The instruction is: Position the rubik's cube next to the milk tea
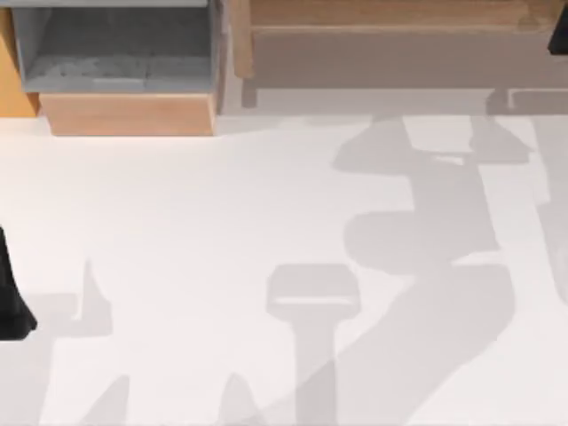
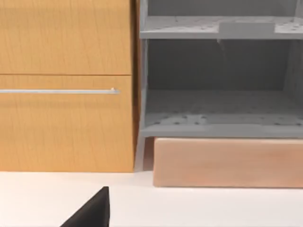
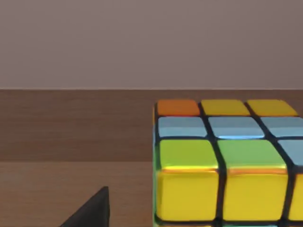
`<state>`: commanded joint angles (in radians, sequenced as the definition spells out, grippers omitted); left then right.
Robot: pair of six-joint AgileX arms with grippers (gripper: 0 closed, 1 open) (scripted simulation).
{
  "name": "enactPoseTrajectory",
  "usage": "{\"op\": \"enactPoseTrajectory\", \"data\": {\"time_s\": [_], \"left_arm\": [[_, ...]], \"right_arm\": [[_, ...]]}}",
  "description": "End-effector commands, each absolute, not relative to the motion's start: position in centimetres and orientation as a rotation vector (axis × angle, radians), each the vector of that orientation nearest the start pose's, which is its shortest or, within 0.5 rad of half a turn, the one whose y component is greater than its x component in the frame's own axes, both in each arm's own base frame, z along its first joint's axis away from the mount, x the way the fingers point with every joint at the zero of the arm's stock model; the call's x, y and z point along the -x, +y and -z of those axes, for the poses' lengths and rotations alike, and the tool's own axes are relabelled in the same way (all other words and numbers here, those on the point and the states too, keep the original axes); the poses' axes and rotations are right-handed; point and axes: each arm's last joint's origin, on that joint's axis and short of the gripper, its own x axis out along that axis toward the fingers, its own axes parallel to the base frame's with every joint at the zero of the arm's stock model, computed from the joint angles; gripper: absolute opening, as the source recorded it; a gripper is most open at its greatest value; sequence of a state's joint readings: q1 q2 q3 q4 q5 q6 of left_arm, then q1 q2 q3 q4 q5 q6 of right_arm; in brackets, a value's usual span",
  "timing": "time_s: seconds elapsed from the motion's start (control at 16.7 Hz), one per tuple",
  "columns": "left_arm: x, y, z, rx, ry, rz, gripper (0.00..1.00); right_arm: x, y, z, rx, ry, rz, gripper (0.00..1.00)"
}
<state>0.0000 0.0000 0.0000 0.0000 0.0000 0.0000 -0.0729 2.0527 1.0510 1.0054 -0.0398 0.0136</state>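
Shadows of both arms fall across the white bench [image 1: 177, 231] in the top view. My left arm is a dark shape [image 1: 11, 293] at that view's left edge; of my right arm I see a dark bit [image 1: 559, 31] at the upper right corner. At the back of the bench on the left stand a grey shelf unit [image 1: 115, 44] on a pale wooden base [image 1: 129, 114] and an orange cabinet [image 1: 11, 80] beside it; a long wooden shelf [image 1: 390, 35] runs along the back right.

My left wrist view faces the cabinet with its metal handle [image 2: 59, 91], the grey shelves and the wooden base, with one dark finger [image 2: 92, 210] low in the picture.

My right wrist view shows the rubik's cube [image 3: 227, 163] close up on a brown wooden surface [image 3: 71, 142], with a dark finger [image 3: 92, 210] beside it and apart from it. I cannot tell how far either set of jaws is open, or whether they hold anything.
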Motion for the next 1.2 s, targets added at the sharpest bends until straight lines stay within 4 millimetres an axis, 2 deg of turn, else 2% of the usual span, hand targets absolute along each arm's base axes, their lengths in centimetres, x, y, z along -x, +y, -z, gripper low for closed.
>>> {"op": "enactPoseTrajectory", "data": {"time_s": [0.24, 0.48, 1.2], "left_arm": [[-10.6, -0.1, -16.0, 0.000, 0.000, 0.000, 1.00], [-10.6, -0.1, -16.0, 0.000, 0.000, 0.000, 1.00], [-10.6, -0.1, -16.0, 0.000, 0.000, 0.000, 1.00]], "right_arm": [[-44.7, -2.4, -15.0, 0.000, -0.001, 0.010, 1.00], [-44.8, -2.4, -14.9, 0.000, 0.000, 0.010, 1.00], [-44.8, -2.4, -14.9, 0.000, 0.000, 0.010, 0.10]]}}
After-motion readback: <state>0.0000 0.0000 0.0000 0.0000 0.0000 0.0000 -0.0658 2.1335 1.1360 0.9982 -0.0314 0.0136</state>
